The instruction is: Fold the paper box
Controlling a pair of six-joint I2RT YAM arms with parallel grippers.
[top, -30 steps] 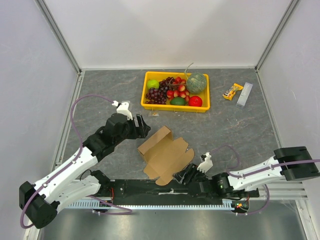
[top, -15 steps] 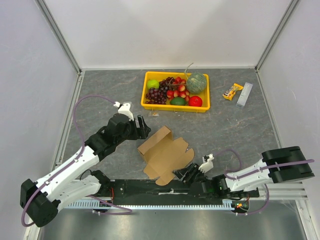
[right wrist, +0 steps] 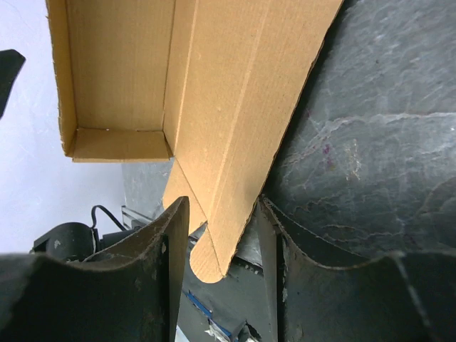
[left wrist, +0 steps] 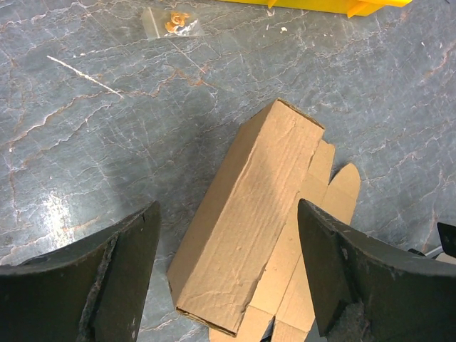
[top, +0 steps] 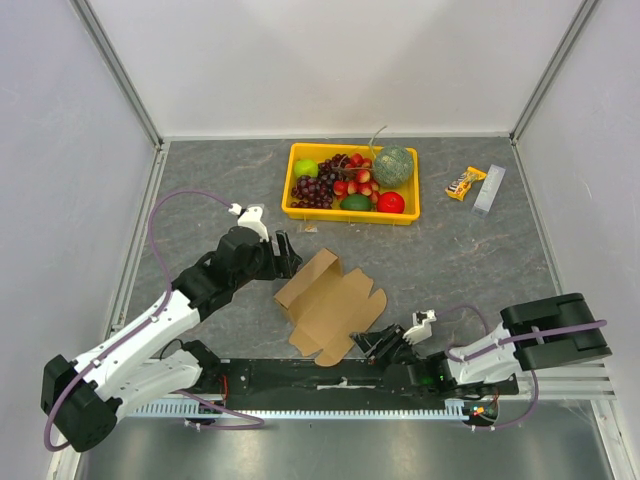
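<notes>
The paper box is plain brown cardboard, lying partly folded near the table's front middle, with one long side folded over and rounded flaps to the right. My left gripper hovers open just beyond the box's far left corner. In the left wrist view its jaws stand wide above the folded side, touching nothing. My right gripper is at the box's near right edge. In the right wrist view a rounded flap of the box lies between the narrowly open jaws, touching the right one.
A yellow tray of fruit stands at the back. A snack bar and a pale stick lie at the back right. A small clear bag lies between tray and box, and shows in the left wrist view.
My right gripper has moved slightly toward the back until the box's near right flap sits between its jaws. The box has shifted slightly. The left arm has barely moved.
</notes>
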